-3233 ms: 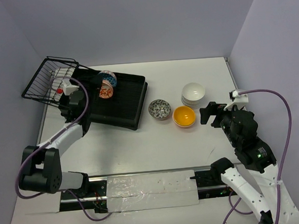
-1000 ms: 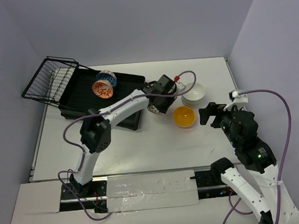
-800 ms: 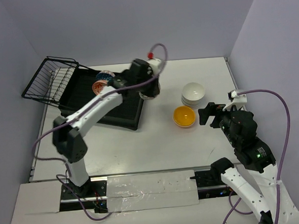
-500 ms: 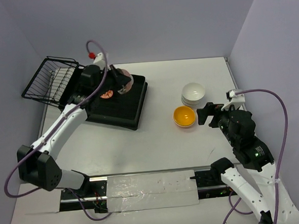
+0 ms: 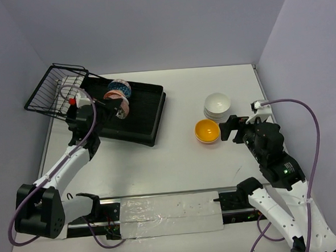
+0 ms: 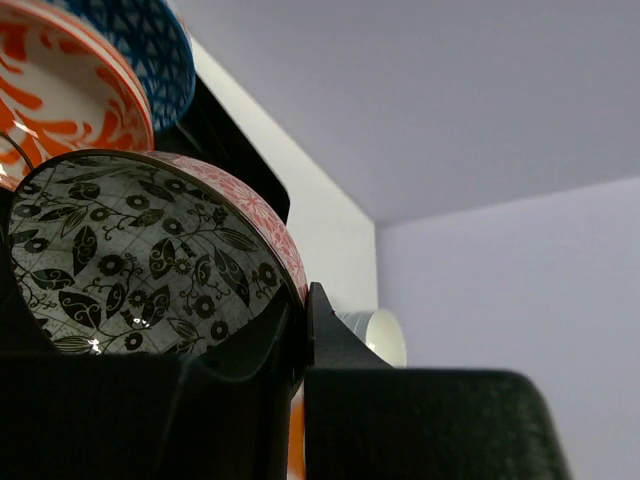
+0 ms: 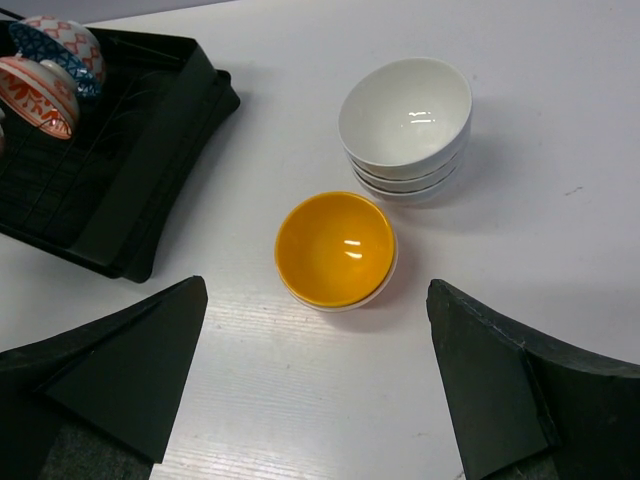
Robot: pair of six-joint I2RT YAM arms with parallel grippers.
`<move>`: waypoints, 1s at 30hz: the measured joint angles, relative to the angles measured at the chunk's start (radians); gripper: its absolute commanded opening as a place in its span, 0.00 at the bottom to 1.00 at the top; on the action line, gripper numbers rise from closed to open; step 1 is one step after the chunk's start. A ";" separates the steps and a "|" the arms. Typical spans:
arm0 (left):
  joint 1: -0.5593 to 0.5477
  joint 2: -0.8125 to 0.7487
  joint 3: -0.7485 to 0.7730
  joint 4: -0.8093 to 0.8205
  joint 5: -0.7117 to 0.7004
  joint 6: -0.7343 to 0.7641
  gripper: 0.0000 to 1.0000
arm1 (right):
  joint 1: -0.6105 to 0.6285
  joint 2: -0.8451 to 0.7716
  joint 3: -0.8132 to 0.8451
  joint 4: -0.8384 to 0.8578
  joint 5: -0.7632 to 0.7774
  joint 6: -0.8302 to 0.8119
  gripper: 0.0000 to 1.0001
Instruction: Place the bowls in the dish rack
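My left gripper [image 5: 112, 106] is shut on the rim of a bowl with a grey leaf-patterned inside and a pink outside [image 5: 122, 108] [image 6: 140, 255]. It holds this bowl on edge over the black dish rack [image 5: 141, 113]. Right beside it, an orange-patterned bowl [image 6: 55, 100] and a blue-patterned bowl [image 6: 150, 45] stand on edge in the rack. The left gripper [image 6: 303, 305] pinches the rim between its fingers. My right gripper [image 7: 316, 292] is open above and to the right of a yellow bowl [image 7: 335, 248] [image 5: 206, 130]. A stack of three white bowls [image 7: 405, 118] [image 5: 217, 104] sits behind it.
A black wire basket [image 5: 54, 90] sits tilted at the rack's far left end. In the right wrist view the rack's near corner [image 7: 150, 215] lies left of the yellow bowl. Walls close in the table at the back and on both sides.
The left arm swung the grey-patterned bowl from the table near the yellow bowl leftwards over the rack, to beside the orange-patterned bowl. The right arm barely moved.
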 measured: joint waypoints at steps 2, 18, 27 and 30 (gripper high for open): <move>0.019 -0.008 -0.032 0.064 -0.029 -0.035 0.00 | 0.000 0.010 0.000 0.001 -0.002 -0.001 0.98; 0.072 0.071 -0.196 0.400 -0.182 -0.197 0.00 | 0.000 0.095 0.002 0.006 -0.018 -0.026 0.98; 0.072 0.153 -0.211 0.497 -0.204 -0.218 0.00 | 0.000 0.143 0.007 0.017 -0.042 -0.027 0.98; 0.074 0.175 -0.213 0.530 -0.213 -0.226 0.00 | 0.000 0.157 0.007 0.025 -0.049 -0.030 0.98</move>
